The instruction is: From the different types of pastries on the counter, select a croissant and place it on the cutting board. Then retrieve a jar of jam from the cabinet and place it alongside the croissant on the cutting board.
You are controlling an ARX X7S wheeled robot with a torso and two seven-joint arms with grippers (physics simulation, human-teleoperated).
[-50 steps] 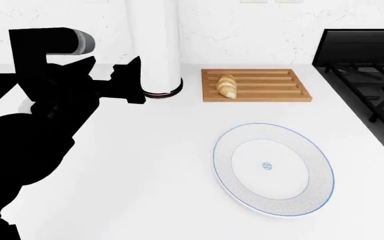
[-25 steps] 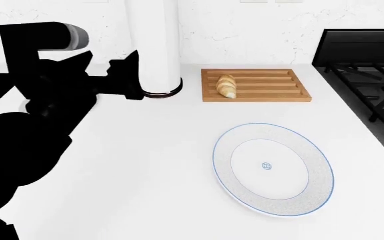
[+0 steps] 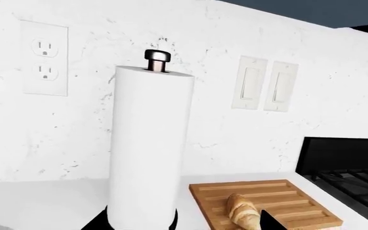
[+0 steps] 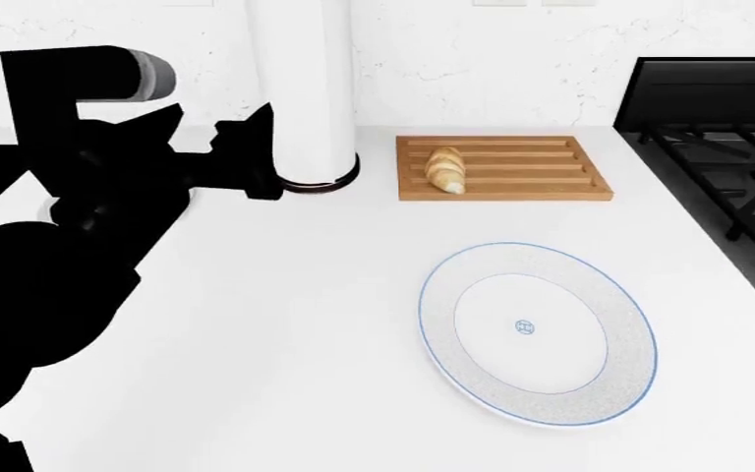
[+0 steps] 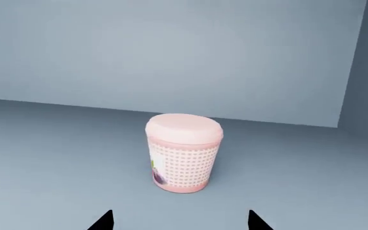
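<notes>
The golden-brown croissant (image 4: pixel 446 169) (image 3: pixel 243 213) lies on the left part of the grooved wooden cutting board (image 4: pixel 535 167) (image 3: pixel 280 196) at the back of the white counter (image 4: pixel 286 324). My left gripper (image 4: pixel 272 157) (image 3: pixel 182 225) hovers open to the left of the board, close to a tall white roll, holding nothing. In the right wrist view, the pale pink jar of jam (image 5: pixel 184 153) stands upright on a grey-blue cabinet shelf. My right gripper (image 5: pixel 180 223) is open just short of it, not touching. The right arm is outside the head view.
A tall paper towel roll (image 4: pixel 302 88) (image 3: pixel 151 143) stands on its holder left of the board. A round white blue-rimmed plate (image 4: pixel 574 383) lies nearer on the counter. A black stove (image 4: pixel 731 147) (image 3: pixel 350 167) borders the right side. The cabinet's back wall (image 5: pixel 171 57) stands behind the jar.
My left arm has shifted slightly up and to the left beside the paper towel roll. The croissant, board and plate have not moved.
</notes>
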